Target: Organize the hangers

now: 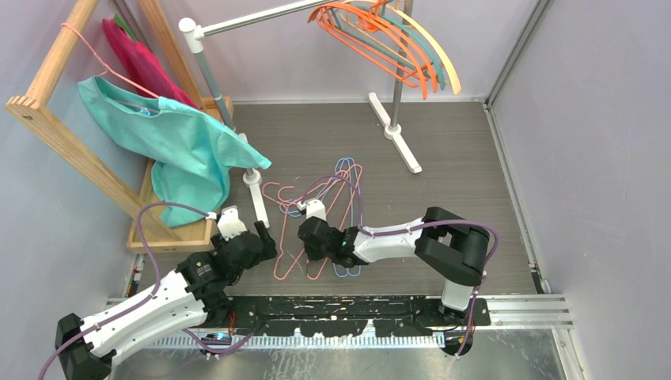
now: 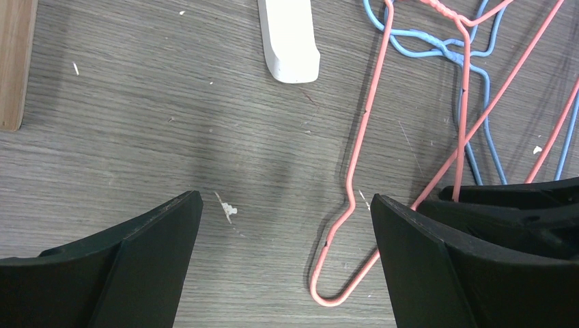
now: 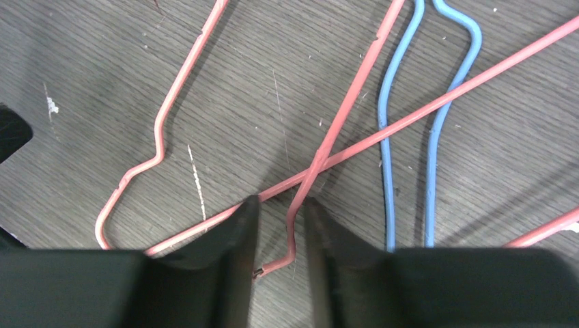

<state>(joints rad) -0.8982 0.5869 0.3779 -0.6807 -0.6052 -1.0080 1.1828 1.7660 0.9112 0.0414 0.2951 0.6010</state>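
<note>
Right gripper [image 3: 280, 225] pinches a pink wire hanger [image 3: 341, 116]; left gripper [image 2: 287, 239] spread; plastic hangers [image 1: 396, 39] hung at 12 o'clock, wire pile in the middle.

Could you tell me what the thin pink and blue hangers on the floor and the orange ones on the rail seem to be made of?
The pink hangers and blue hangers look like thin coated wire: slender rods with tight bends and a matte colour. The orange hangers look like thicker, smooth moulded plastic, though that is less certain from this distance.
</note>
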